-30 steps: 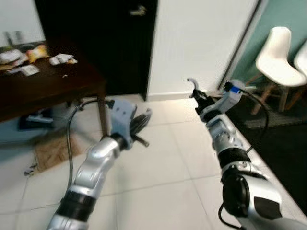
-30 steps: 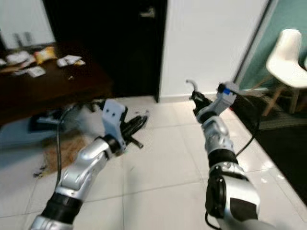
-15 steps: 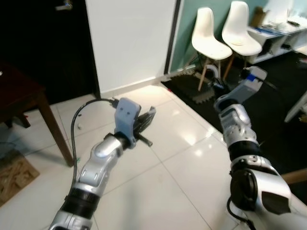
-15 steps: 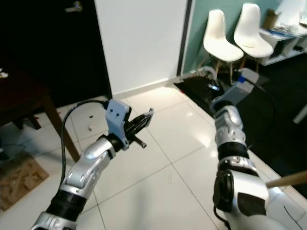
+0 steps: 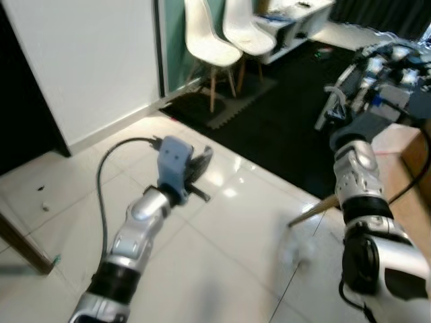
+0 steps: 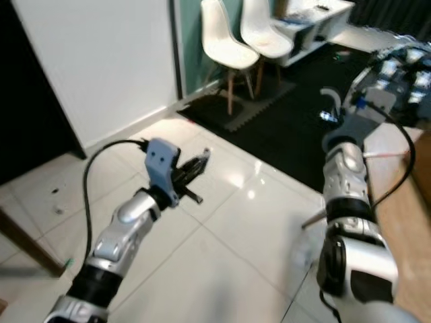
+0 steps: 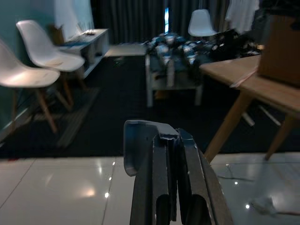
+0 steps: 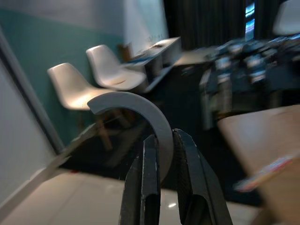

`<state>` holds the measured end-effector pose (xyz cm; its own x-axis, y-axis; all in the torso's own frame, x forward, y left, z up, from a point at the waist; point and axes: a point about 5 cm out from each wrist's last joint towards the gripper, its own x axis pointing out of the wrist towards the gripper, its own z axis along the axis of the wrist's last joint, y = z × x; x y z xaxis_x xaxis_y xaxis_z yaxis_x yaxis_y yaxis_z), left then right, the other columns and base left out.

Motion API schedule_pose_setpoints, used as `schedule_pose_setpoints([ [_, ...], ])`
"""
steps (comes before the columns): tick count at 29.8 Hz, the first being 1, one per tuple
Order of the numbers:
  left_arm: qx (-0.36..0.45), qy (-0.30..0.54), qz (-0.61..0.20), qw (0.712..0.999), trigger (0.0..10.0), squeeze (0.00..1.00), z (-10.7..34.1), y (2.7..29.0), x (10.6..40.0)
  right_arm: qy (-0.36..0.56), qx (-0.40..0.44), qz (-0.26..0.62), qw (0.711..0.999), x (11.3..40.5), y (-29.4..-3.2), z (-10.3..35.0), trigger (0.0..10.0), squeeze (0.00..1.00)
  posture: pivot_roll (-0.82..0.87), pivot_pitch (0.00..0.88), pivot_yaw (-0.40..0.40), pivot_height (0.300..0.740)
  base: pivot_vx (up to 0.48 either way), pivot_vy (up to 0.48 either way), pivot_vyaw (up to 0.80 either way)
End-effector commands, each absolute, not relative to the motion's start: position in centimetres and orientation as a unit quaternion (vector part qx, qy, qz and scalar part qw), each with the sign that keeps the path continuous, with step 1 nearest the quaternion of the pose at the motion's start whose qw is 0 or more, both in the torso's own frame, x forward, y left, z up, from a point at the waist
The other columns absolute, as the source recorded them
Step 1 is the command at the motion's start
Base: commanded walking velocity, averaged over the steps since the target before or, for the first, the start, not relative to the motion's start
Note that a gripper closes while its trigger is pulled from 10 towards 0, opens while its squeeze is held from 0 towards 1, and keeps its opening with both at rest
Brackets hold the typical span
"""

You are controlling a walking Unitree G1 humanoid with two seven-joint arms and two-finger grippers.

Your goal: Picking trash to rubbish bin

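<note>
Left gripper (image 7: 174, 154) is pressed together on a grey strip of trash (image 7: 133, 140), carried raised, I judge for the bin. Right gripper (image 8: 161, 154) pinches a curved grey strip (image 8: 140, 105). Beyond stand 2 white chairs (image 5: 229, 30); beside the right gripper, a wooden table (image 6: 404, 195).

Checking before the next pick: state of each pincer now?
Left pincer: shut, holding a grey strip.
Right pincer: shut, holding a curved grey strip.

The whole view swings rightward — the dark table and black door slide out at the left, while the white chairs (image 5: 215, 33), a black mat (image 5: 283, 128) and a wooden table (image 5: 404, 155) come in.
</note>
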<state>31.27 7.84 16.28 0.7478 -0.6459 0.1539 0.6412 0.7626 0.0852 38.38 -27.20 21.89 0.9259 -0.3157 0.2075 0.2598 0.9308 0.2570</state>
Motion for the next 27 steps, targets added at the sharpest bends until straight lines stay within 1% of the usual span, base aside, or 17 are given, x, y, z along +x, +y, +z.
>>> schedule_pose_setpoints([
  [1, 0.017, -0.089, -0.335, 0.938, 10.0, 0.00, 16.2, 8.3, 31.3, -0.125, 0.086, -0.170, 0.974, 38.1, -27.7, 22.0, 10.0, 0.00, 0.06, 0.004, -0.035, 0.740, 0.000, 0.000, -0.80],
  [2, 0.017, -0.089, -0.335, 0.938, 10.0, 0.00, 16.2, 8.3, 31.3, -0.125, 0.086, -0.170, 0.974, 38.1, -27.7, 22.0, 10.0, 0.00, 0.06, 0.004, -0.035, 0.740, 0.000, 0.000, -0.80],
  [4, 0.020, -0.093, -0.327, 0.940, 10.0, 0.00, 16.2, 8.7, 31.3, -0.128, 0.056, -0.191, 0.972, 37.8, -28.4, 22.2, 10.0, 0.00, 0.06, 0.008, -0.033, 0.740, 0.000, 0.000, -0.80],
  [12, 0.027, -0.107, -0.298, 0.948, 10.0, 0.00, 16.6, 9.8, 31.8, -0.131, 0.035, -0.213, 0.967, 37.5, -29.4, 22.6, 10.0, 0.00, 0.06, 0.008, -0.034, 0.740, 0.000, 0.000, -0.80],
  [17, 0.029, -0.106, -0.292, 0.950, 10.0, 0.00, 16.6, 10.1, 32.0, -0.135, 0.025, -0.206, 0.969, 37.6, -29.0, 22.8, 10.0, 0.00, 0.06, 0.008, -0.034, 0.740, 0.000, 0.000, -0.80],
  [27, 0.018, -0.106, -0.292, 0.950, 10.0, 0.00, 16.6, 10.0, 31.9, -0.157, 0.019, -0.191, 0.969, 37.7, -28.3, 23.8, 10.0, 0.00, 0.06, 0.012, -0.042, 0.740, 0.000, 0.000, -0.80],
])
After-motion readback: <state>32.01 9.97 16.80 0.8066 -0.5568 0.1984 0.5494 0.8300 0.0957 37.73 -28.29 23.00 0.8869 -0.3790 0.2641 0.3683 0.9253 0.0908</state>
